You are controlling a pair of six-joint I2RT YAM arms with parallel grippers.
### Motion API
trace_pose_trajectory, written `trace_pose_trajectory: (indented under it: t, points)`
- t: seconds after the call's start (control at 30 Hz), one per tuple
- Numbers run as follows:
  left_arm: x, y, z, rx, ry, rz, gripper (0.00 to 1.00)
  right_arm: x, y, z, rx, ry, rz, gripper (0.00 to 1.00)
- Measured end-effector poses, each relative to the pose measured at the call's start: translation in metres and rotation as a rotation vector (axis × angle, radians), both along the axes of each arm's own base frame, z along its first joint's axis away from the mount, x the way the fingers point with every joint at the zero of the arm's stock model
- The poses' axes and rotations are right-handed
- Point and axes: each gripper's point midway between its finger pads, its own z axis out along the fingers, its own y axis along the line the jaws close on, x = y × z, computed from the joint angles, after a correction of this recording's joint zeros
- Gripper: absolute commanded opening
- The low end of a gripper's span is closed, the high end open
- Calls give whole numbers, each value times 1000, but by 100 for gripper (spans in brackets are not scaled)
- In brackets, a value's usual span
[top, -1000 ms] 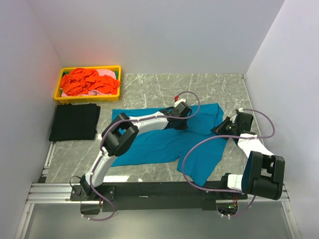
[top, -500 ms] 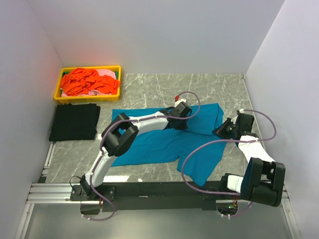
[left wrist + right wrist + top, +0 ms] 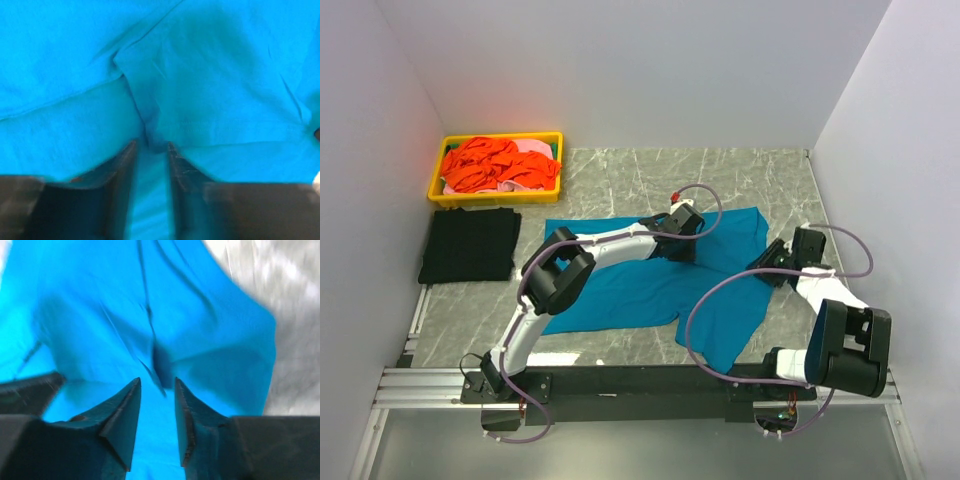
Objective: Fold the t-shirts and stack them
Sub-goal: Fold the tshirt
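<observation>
**Operator:** How do my jaws stand?

**Spotter:** Your left gripper [image 3: 151, 145] has its jaws a narrow gap apart. It is down on the teal t-shirt [image 3: 630, 290], and a raised crease runs up to the tips. Nothing looks clamped. Your right gripper [image 3: 156, 381] is much the same: slightly parted, a ridge of cloth just ahead of the tips, no hold that I can see.

**Operator:** And the shirt?

**Spotter:** It lies spread out, right of the yellow tray [image 3: 490, 198] and nearer you than the tray is. Its long side runs rightward, away from the tray. Your left gripper sits well in from the shirt's far edge, about mid-length. Your right is at the end farthest from the tray, with bare table [image 3: 780, 180] just beyond.

**Operator:** So which way does the fold go?

**Spotter:** Toward the tray, I'd judge. Most of the cloth lies tray-side of both hands, and your right is the outer one. The black t-shirt [image 3: 470, 245] lies folded just near-side of the tray, and the orange-red ones [image 3: 495, 165] are heaped inside it.
</observation>
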Motion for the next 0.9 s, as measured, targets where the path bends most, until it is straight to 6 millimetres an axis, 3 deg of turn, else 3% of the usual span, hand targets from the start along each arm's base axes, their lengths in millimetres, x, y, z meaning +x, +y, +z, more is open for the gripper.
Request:
trace_pose_trajectory:
  t: [0.1, 0.23, 0.3, 0.4, 0.53, 0.63, 0.7, 0.9]
  points:
    - [-2, 3, 7, 4, 2, -3, 59, 19, -8, 14, -25, -38, -9, 43]
    - [-1, 19, 32, -14, -18, 15, 64, 59, -18, 37, -38, -99, -5, 43]
    - [6, 38, 51, -27, -37, 46, 64, 80, -23, 46, -43, -132, 2, 43]
    - [31, 83, 84, -60, -83, 136, 63, 108, -29, 51, -45, -152, 14, 43]
    - [77, 174, 107, -46, -149, 331, 61, 138, -36, 48, -48, -153, 34, 42]
    - [101, 248, 93, 41, -166, 481, 59, 153, -42, 42, -57, -143, 45, 42]
    - [101, 278, 75, 103, -145, 530, 58, 161, -45, 39, -58, -137, 48, 41]
    - [92, 319, 36, 199, -65, 588, 57, 181, -51, 27, -44, -115, 76, 37]
